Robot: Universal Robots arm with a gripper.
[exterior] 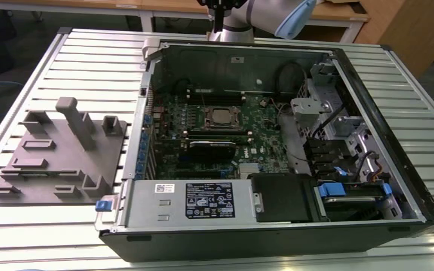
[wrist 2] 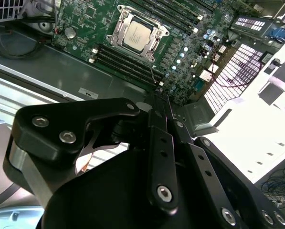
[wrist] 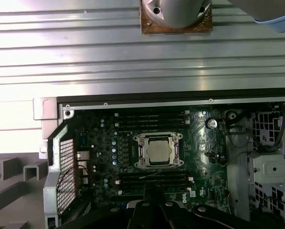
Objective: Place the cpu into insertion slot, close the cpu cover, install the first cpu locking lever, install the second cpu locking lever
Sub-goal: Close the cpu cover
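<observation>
Above the mobo (wrist 2: 85, 19), gripper (wrist 2: 157, 99) clenched, empty; cpu (wrist 2: 136, 34) sits framed by cpu cover (wrist 2: 118, 38). We'd advise: keep descent vert., centred, w/ light force.

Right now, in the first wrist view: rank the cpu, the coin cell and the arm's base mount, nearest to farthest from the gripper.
From the gripper:
1. the cpu: middle of the motherboard.
2. the coin cell: same board, nearer the case wall.
3. the arm's base mount: on the slatted table, outside the case.
</observation>
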